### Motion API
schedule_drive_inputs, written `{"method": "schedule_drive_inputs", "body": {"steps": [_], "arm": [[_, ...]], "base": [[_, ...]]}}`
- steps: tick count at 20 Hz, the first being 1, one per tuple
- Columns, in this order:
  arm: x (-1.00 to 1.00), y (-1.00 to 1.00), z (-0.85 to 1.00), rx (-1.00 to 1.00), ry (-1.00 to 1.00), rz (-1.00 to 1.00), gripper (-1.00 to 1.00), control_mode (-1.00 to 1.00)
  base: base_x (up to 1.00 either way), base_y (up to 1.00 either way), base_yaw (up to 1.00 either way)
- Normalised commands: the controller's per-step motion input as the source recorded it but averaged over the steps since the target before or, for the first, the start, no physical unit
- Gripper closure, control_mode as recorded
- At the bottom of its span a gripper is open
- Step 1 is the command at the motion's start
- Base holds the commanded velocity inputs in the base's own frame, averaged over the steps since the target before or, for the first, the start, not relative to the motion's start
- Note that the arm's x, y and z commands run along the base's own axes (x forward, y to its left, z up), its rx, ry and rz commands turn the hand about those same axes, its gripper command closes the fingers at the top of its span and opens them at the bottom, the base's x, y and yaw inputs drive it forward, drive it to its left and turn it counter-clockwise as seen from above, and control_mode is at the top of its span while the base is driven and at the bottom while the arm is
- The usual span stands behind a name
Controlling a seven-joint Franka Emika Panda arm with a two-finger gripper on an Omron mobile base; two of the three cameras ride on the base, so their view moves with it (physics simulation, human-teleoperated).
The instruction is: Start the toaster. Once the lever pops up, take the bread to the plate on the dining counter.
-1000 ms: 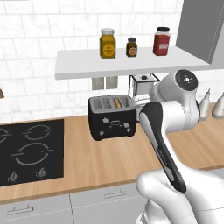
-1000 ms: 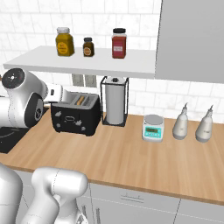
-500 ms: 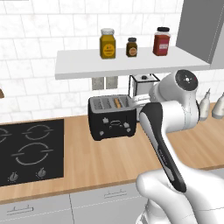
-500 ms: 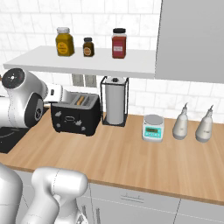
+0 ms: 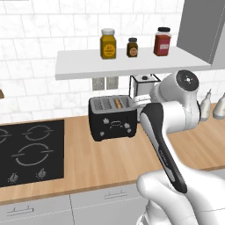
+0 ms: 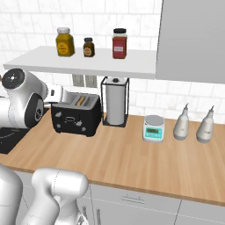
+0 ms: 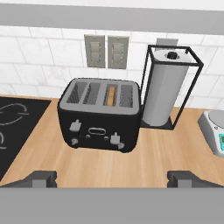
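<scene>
The toaster (image 7: pixel 99 114) stands at the back edge of the worktop (image 7: pixel 144 153), beside the paper-towel holder (image 7: pixel 168 87) and under the wall sockets (image 7: pixel 106 51), presumably for power. The bread (image 7: pixel 112 95) sits in its third slot, right lever apparently down, toasting started. The gripper (image 7: pixel 112 178), spread wide and empty, faces the toaster's front from well back; no writing is legible.

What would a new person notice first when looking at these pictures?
Probably the black toaster on the wooden counter, with the bread sunk in one of its slots. Beside it stands a paper towel roll in a black frame, and the open gripper hangs in front of the toaster.
</scene>
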Motion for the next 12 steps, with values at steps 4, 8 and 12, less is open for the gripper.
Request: {"method": "schedule_drive_inputs", "body": {"steps": [4, 8, 12], "arm": [[0.0, 0.0, 0.0, 0.0, 0.0, 0.0, -1.0, -1.0], [0.0, 0.0, 0.0, 0.0, 0.0, 0.0, -1.0, -1.0], [0.0, 0.0, 0.0, 0.0, 0.0, 0.0, -1.0, -1.0]], "base": [[0.0, 0.0, 0.0], [0.0, 0.0, 0.0], [0.0, 0.0, 0.0]]}}
